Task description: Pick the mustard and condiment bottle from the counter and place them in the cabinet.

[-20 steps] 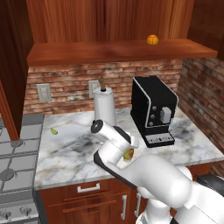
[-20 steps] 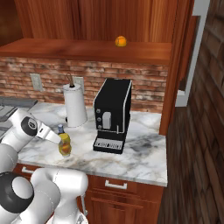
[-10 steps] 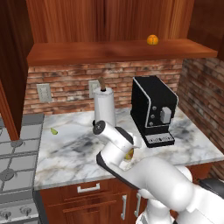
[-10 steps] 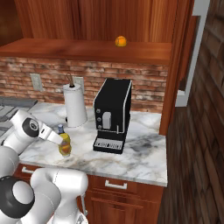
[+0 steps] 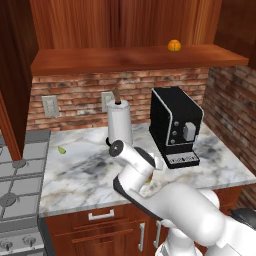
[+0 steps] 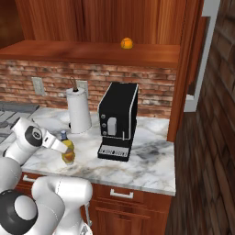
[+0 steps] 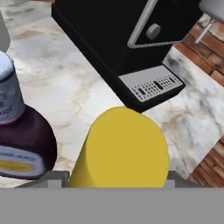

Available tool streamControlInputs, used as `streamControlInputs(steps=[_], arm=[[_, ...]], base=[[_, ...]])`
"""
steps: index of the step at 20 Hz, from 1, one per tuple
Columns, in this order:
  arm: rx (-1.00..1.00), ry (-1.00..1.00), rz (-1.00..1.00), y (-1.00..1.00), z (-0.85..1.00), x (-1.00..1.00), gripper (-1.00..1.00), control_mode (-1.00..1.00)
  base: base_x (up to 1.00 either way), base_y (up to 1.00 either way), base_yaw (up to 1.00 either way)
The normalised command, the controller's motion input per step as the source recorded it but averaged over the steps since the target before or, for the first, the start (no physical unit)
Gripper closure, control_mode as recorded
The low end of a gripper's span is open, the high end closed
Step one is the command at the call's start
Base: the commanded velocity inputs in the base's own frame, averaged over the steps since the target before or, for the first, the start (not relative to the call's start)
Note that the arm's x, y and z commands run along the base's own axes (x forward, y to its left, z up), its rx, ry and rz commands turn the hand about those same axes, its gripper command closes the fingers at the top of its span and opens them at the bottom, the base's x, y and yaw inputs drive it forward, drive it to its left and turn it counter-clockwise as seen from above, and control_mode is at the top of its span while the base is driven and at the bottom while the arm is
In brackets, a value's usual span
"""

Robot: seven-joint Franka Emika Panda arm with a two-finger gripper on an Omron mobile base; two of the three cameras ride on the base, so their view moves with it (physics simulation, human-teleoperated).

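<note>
Stove top: grey, at the far left, butting against the marble table.
Small green thing: lies on the table near the stove; too small to identify.
Paper towel roll: upright at the brick wall, behind the arm.
Condiment bottle: dark brown with a pale cap, standing on the table just beside the mustard; its cap peeks out behind the arm in the right base view.
Mustard: yellow bottle on the table in front of the coffee machine, close up against the hand camera; in the right base view it stands at the arm's tip.
Claw: down at the mustard, one pale finger across the bottle; whether the fingers are clamped on it or only around it I cannot tell.
Coffee machine: black, right of the bottles, its drip tray facing the table edge.
Cabinet: wooden shelf above the brick wall.
Orange fruit: rests on the shelf toward its right end.
</note>
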Motion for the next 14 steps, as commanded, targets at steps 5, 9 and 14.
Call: streamControlInputs(steps=[5, 9, 14], arm=[[0.0, -0.01, 0.0, 0.0, -0.08, 0.0, 1.0, -1.0], [0.0, -0.03, 0.01, 0.0, 0.02, 0.0, 1.0, -1.0], [0.0, -0.06, 0.09, 0.0, 0.47, 0.0, 1.0, -1.0]], base=[[0.0, 0.0, 0.0], [0.0, 0.0, 0.0], [0.0, 0.0, 0.0]])
